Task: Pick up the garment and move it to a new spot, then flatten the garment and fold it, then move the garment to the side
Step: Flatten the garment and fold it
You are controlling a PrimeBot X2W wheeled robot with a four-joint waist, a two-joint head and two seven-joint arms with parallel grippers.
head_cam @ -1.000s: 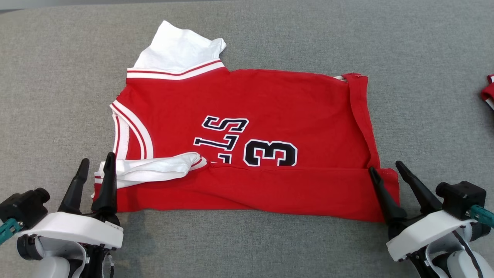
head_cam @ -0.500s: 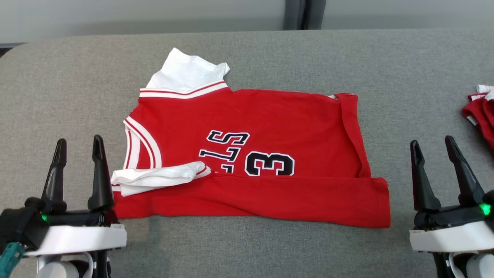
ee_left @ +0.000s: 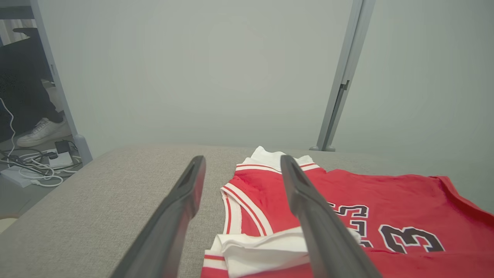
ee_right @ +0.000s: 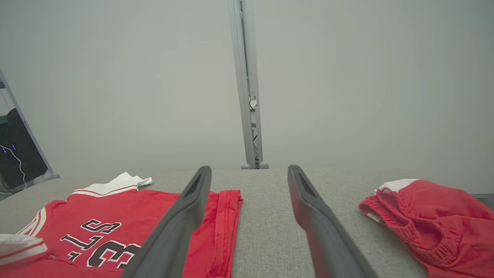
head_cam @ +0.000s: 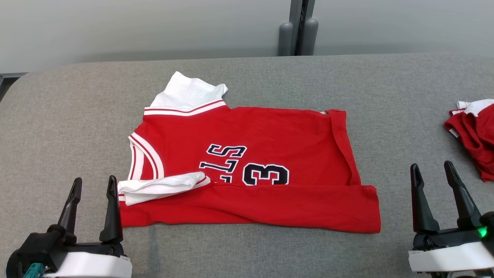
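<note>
- Both sets of jaws are released and grasp nothing. The left gripper [head_cam: 95, 178], at the lower left of the head view, and the right gripper [head_cam: 431, 165], at the lower right, each show two dark fingers spread apart with bare grey surface between them.
- Both grippers sit low at the bottom edge of the frame, with their fingers pointing up the frame toward the far edge of the padded surface [head_cam: 247, 77].
- The inner finger of the left gripper stands just beside the lower left corner of the red jersey [head_cam: 251, 154]. It does not touch the cloth.
- The right gripper is clear of the jersey. A strip of bare surface separates it from the jersey's lower right corner.
- The jersey lies flat in the centre of the frame. Its near edge is folded up into a band that cuts across the lower part of the numeral 3.
- One white sleeve lies folded over the jersey's lower left, and another projects at its upper left.
- The far edge of the surface runs across the upper frame and rounds off at the upper left.
- Open surface lies to the left of the jersey, beyond it, and to its right.
- A second red garment [head_cam: 472, 139] lies crumpled at the right edge of the frame, above the right gripper.
</note>
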